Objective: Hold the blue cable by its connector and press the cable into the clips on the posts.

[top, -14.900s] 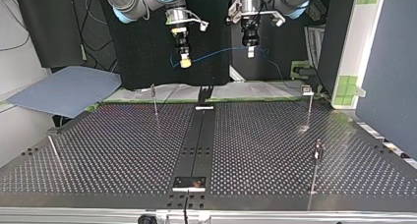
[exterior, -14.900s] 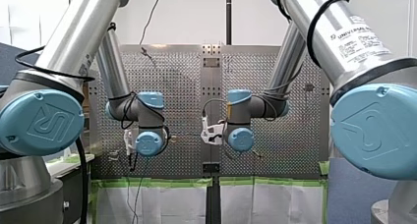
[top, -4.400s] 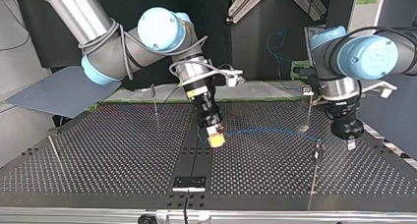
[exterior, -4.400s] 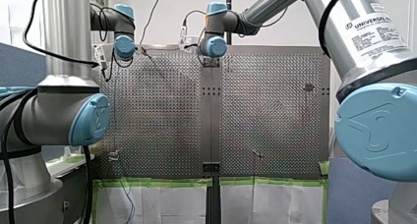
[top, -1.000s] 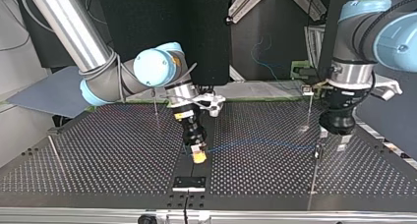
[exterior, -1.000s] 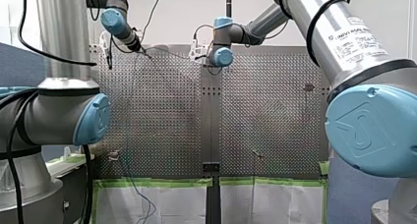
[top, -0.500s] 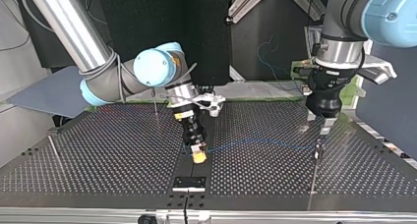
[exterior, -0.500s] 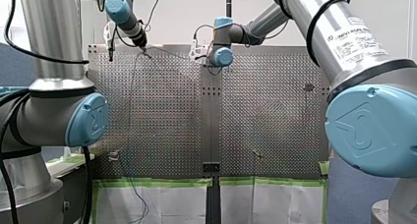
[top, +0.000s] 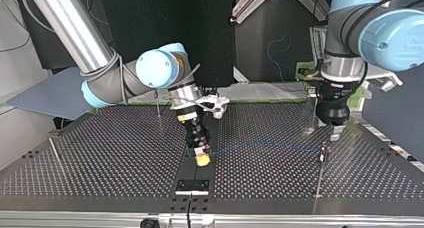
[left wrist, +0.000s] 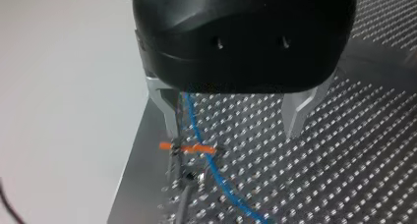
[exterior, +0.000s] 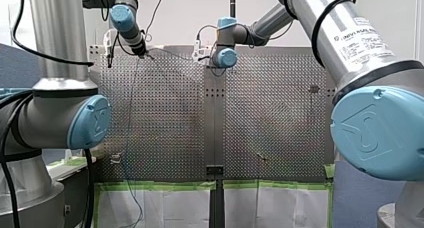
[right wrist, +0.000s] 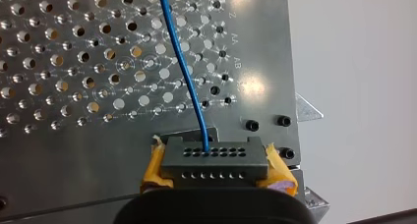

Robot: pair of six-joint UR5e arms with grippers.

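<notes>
Right wrist view: right gripper (right wrist: 215, 171) clamps connector (right wrist: 214, 155); left wrist view: left gripper (left wrist: 232, 129) released over clip (left wrist: 189, 148). Slack blue cable (right wrist: 184, 69) could miss clip.

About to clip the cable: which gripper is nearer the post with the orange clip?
Left. My left gripper hangs just above the post, fingers open; my right gripper holds the connector well off to its side.

The perforated metal table (top: 115, 158) has a dark strip (top: 191, 174) along its middle. Thin posts (top: 320, 173) stand upright on it, two on each side of this strip, well apart.
</notes>
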